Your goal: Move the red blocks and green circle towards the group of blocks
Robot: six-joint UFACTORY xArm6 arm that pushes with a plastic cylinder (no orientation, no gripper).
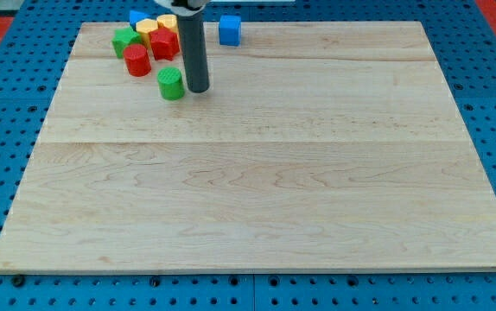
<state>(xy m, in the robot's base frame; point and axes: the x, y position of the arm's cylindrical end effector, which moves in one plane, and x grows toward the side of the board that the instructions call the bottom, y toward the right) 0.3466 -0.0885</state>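
Rod upright, my tip [198, 89] down at view's upper left.

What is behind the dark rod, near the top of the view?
The rod covers part of a yellow block and the right edge of a red block. Anything else behind it is hidden. My tip stands right of the green circle.

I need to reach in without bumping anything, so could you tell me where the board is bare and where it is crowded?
Crowded: the view's top left, where the red cylinder, green cylinder, the red, yellow and green blocks behind them and my tip sit close. A blue cube stands alone at the top edge. Everything below the green cylinder, and right of the blue cube, is bare wooden board.
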